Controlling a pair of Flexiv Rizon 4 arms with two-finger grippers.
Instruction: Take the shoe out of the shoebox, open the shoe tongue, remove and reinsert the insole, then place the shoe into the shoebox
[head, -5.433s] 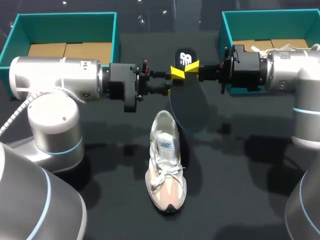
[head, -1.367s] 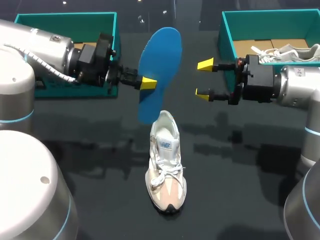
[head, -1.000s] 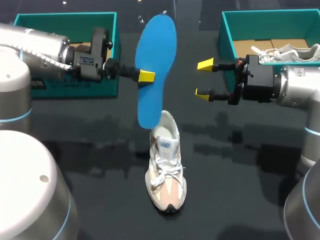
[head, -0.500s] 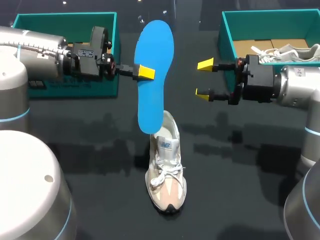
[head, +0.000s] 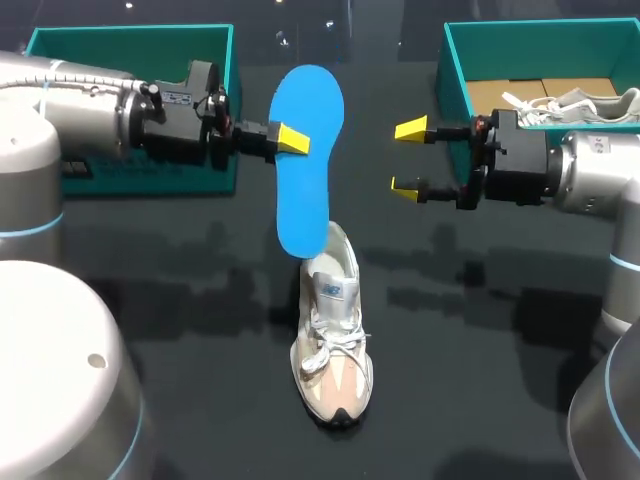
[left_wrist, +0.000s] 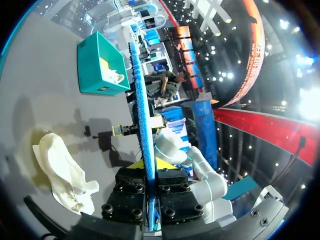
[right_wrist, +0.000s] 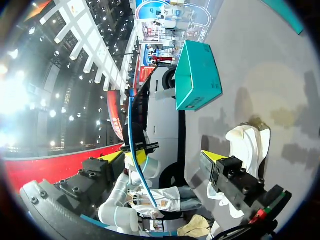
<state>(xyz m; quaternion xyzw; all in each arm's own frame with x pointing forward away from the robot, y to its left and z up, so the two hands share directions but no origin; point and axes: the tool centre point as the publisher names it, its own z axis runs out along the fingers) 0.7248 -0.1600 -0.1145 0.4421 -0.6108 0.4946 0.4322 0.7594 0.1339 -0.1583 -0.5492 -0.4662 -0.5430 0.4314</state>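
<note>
A blue insole (head: 308, 160) is held roughly flat over the table, pinched at one edge by my left gripper (head: 290, 138), which is shut on it. In the head view its near end overlaps the heel of the beige shoe (head: 332, 330); I cannot tell whether they touch. The shoe lies on the table with its toe towards the front edge. In the left wrist view the insole (left_wrist: 141, 120) shows edge-on between the fingers of the left gripper (left_wrist: 150, 164), with the shoe (left_wrist: 60, 170) beside it. My right gripper (head: 408, 157) stands open to the right of the insole, apart from it and holding nothing.
A teal shoebox (head: 130, 40) stands at the back left behind my left arm. A second teal shoebox (head: 455, 60) at the back right holds another pale shoe (head: 575, 100). Dark bare table surrounds the shoe.
My left wrist has turned and the insole has come up a little, its near end now over the shoe's heel. The right arm has stayed still, open.
</note>
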